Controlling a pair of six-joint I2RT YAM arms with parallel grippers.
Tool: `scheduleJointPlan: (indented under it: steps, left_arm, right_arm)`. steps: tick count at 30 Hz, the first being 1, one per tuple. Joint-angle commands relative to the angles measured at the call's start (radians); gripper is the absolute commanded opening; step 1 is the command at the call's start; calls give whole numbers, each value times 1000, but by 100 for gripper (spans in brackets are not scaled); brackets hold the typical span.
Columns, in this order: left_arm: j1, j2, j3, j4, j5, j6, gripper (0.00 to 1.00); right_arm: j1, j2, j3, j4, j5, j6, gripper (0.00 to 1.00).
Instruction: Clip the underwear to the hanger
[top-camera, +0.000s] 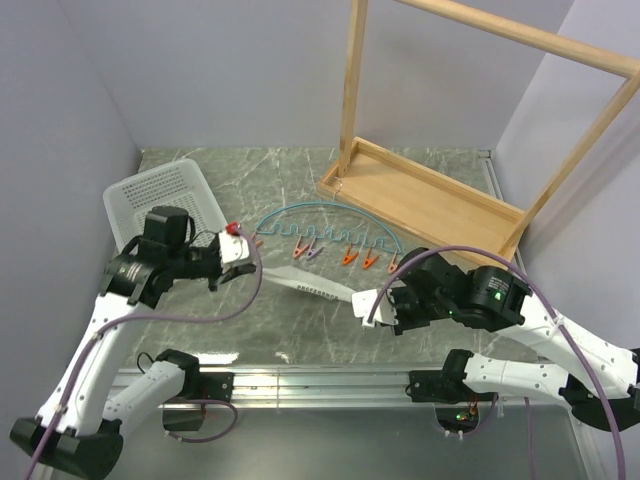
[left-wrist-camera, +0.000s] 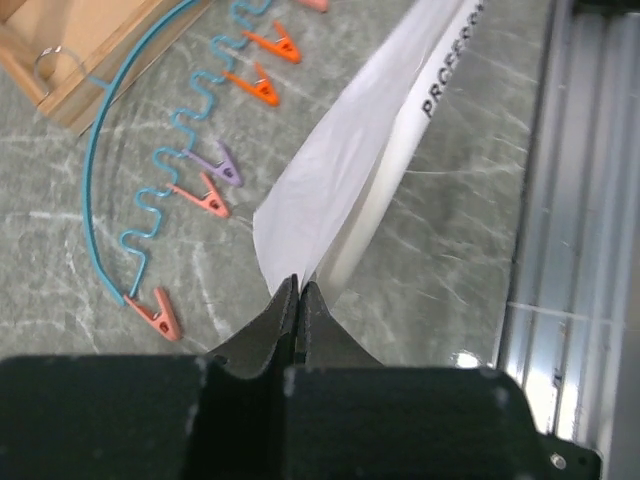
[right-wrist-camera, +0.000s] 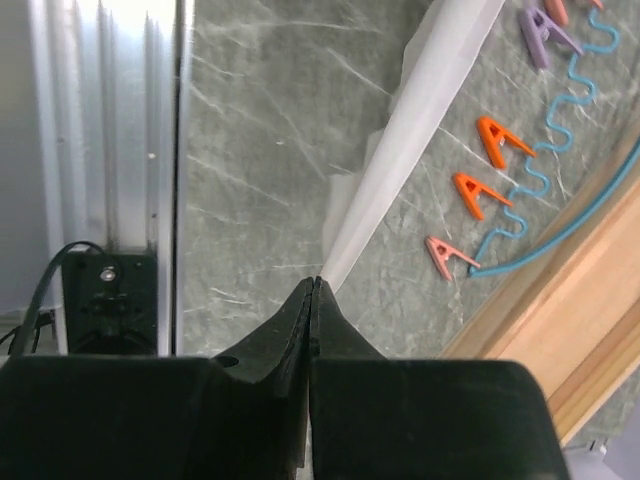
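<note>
Grey-green marble-patterned tabletop (top-camera: 300, 335): white veining throughout.

White soft cloth underwear (top-camera: 318, 288): plain white, with dark printed lettering along one band.

Thin teal-blue wire hanger (top-camera: 322, 204): teal arch and teal wavy lower line; silver metal hook (left-wrist-camera: 45, 62).

Small plastic clips: orange clips (top-camera: 349, 257) toward the right, one purple clip (top-camera: 315, 253), and a salmon-pink clip (top-camera: 299, 249) toward the left.

White perforated plastic basket (top-camera: 165, 190), far left: white, with a regular grid of holes.

Pale wooden rack frame (top-camera: 430, 200), far right: light natural wood.

Left gripper (left-wrist-camera: 298, 292) and right gripper (right-wrist-camera: 313, 288): black.

Ribbed metal rail (top-camera: 330, 378), near edge: silver.
</note>
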Motion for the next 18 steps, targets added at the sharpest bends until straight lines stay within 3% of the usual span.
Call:
scheduleJointPlan:
  steps: [1,9,14,18]
  left_arm:
    - [1,-97,8,-177,105,161,0]
    - [0,-150,6,-297,115,223,0]
    - [-12,26,-38,-95,20,20,0]
    - [-26,259,-49,34,-65,-67,0]
  right_arm:
    - [48,-25,64,-59,-48,-12,0]
    - [112,-19,100,-36,-87,-2,0]
    - [69,-30,-131,88,-30,-134,0]
    - [-113,71,-247,232,-77,-252,0]
